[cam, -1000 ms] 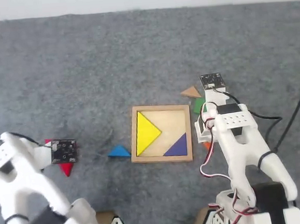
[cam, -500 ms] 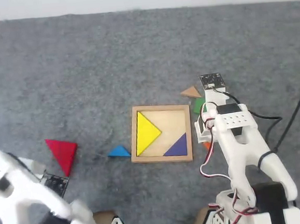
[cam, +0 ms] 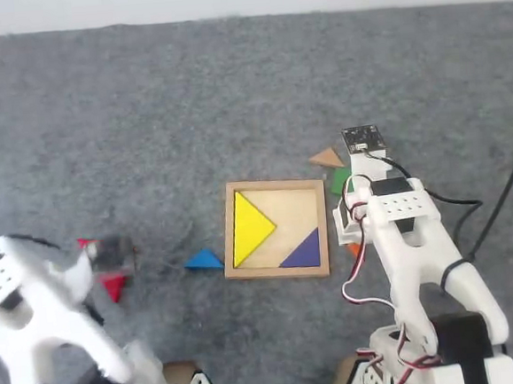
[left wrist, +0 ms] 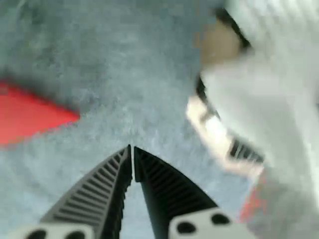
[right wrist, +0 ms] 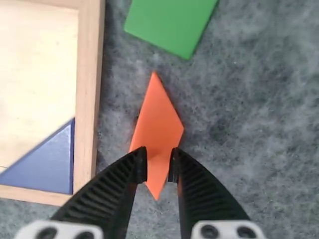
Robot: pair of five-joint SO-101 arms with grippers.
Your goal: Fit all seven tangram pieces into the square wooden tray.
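Fingers of right gripper (right wrist: 157, 155) pinch orange parallelogram (right wrist: 158, 124) beside wooden tray (right wrist: 90, 74) for insertion; left gripper (left wrist: 132, 150) clenched empty by red triangle (left wrist: 30, 117).

left end effector (left wrist: 132, 148) back over red triangle (left wrist: 30, 117)

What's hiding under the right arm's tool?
The orange piece lies flat on the grey mat, one pointed end gripped by the right tool. The tool's black fingers cover the edges of that end; the tip pokes out between them.
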